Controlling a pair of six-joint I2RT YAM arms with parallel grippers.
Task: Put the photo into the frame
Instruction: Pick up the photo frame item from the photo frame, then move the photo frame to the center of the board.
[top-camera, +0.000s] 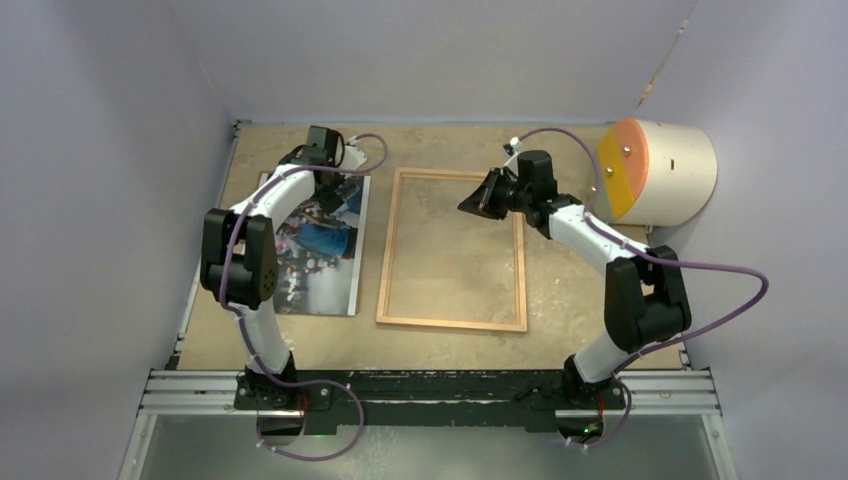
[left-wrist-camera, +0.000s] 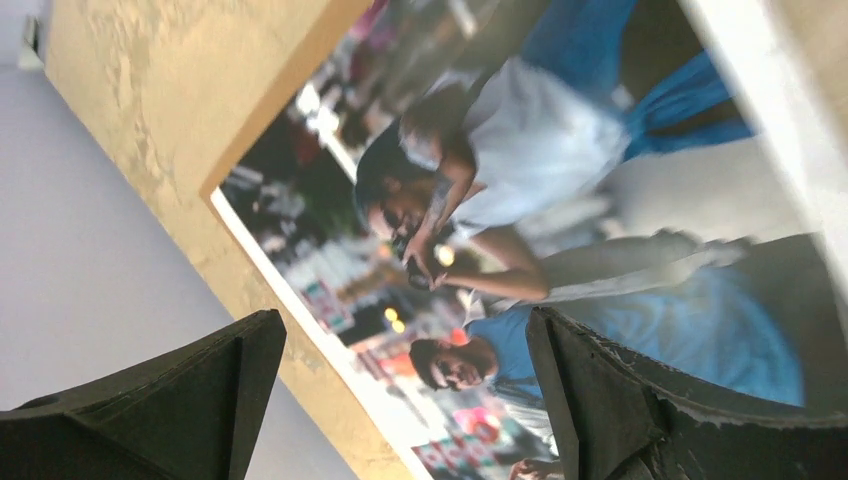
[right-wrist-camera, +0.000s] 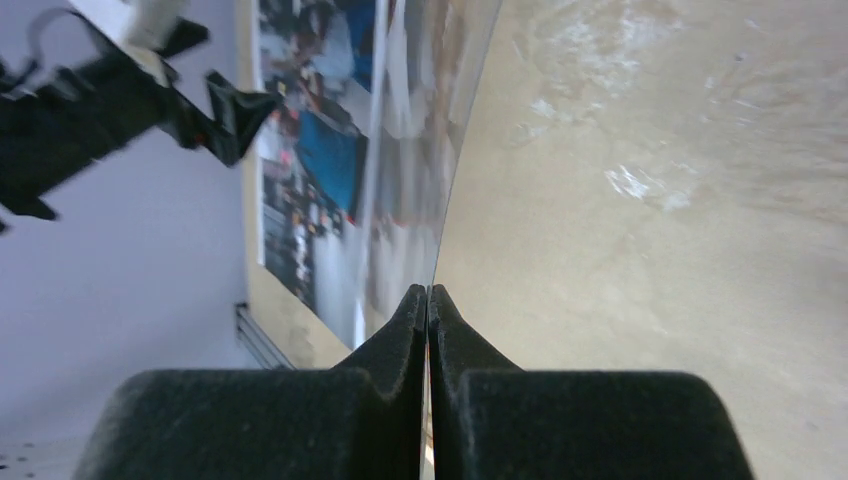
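The photo lies on the counter at nine o'clock of the frame, under the released left claw, while the right claw is clenched on the clear pane, seemingly holding it up to make room.

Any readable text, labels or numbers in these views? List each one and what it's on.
None legible in any view.
photo: bright sign-like patches in the printed street scene, too blurred to read.
frame: no markings visible.
clear pane: no markings visible.
orange-faced cylinder: no markings visible.
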